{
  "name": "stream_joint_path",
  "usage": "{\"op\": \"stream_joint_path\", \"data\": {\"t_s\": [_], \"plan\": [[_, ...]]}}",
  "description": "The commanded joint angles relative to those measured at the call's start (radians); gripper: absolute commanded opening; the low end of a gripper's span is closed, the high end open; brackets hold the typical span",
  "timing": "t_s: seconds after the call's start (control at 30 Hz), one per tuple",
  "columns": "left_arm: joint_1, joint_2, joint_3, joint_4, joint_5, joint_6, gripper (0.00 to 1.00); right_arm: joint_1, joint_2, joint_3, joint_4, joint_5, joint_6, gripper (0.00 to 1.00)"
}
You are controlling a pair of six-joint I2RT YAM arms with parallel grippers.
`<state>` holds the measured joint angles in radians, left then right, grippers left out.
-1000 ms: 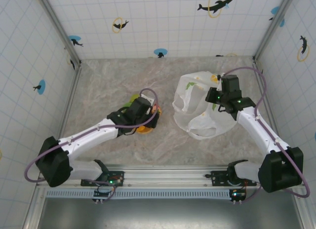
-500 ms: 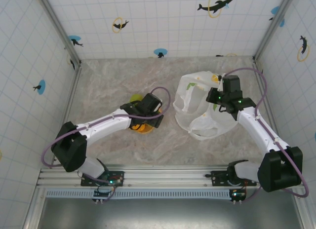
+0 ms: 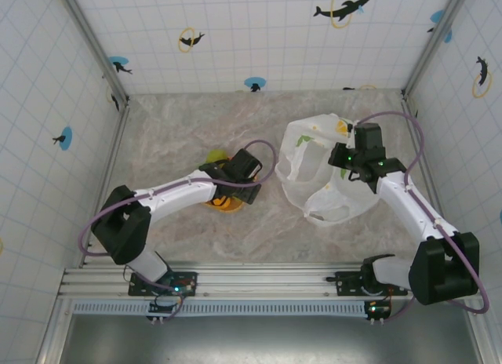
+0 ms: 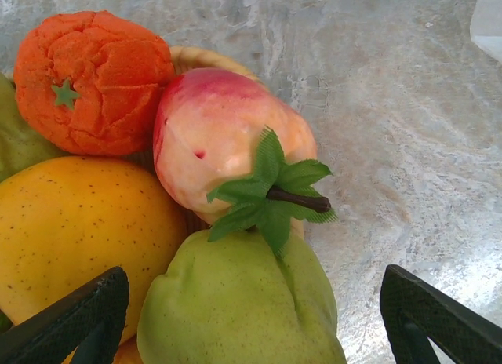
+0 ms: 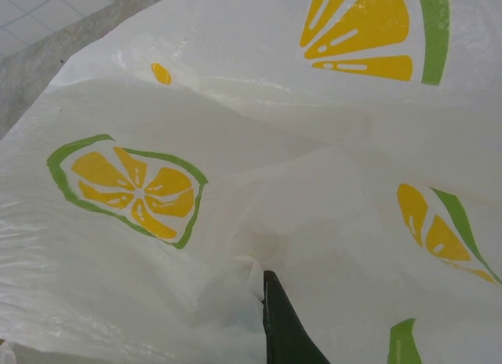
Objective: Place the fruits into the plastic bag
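Hovering over fruits (image 4: 227,144), left gripper (image 4: 251,321) gapes wide, empty; right gripper (image 3: 342,157) pinches the plastic bag (image 3: 312,180)

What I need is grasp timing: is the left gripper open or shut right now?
Open: the left gripper has its fingers standing wide apart, either side of the green fruit.

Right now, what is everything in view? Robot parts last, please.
fruits: five seen, one orange, one red-and-cream, one yellow, two green; heaped in the basket, left of the bag
basket: one, tan; under the fruits
plastic bag: one, white with lemon prints; right half of the table
table: one, grey marbled
walls: white tiles, dolphin stickers; around the table
left gripper: open, above the fruits
right gripper: shut on the plastic bag
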<state>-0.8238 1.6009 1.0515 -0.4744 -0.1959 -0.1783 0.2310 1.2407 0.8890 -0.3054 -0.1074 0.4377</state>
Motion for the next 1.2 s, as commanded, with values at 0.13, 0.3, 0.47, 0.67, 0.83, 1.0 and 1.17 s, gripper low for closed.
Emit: {"op": "stream_joint_path", "data": {"t_s": [0.13, 0.3, 0.47, 0.67, 0.83, 1.0, 1.17], "plan": [[-0.002, 0.028, 0.028, -0.036, -0.046, 0.03, 0.85, -0.007, -0.006, -0.021, 0.037, -0.012, 0.007, 0.0], [-0.002, 0.036, 0.023, -0.039, -0.052, 0.031, 0.85, -0.011, -0.007, -0.028, 0.039, -0.016, 0.007, 0.0], [-0.005, 0.047, 0.025, -0.054, -0.078, 0.034, 0.83, -0.012, -0.009, -0.032, 0.042, -0.017, 0.008, 0.0], [-0.014, 0.057, 0.025, -0.058, -0.081, 0.037, 0.8, -0.015, -0.007, -0.036, 0.045, -0.018, 0.007, 0.0], [-0.014, 0.059, 0.025, -0.056, -0.081, 0.034, 0.76, -0.017, -0.006, -0.039, 0.049, -0.021, 0.009, 0.0], [-0.013, 0.039, 0.026, -0.055, -0.082, 0.034, 0.7, -0.018, -0.006, -0.04, 0.048, -0.023, 0.01, 0.0], [-0.014, -0.013, 0.025, -0.055, -0.069, 0.026, 0.65, -0.02, -0.009, -0.038, 0.045, -0.022, 0.008, 0.0]]}}
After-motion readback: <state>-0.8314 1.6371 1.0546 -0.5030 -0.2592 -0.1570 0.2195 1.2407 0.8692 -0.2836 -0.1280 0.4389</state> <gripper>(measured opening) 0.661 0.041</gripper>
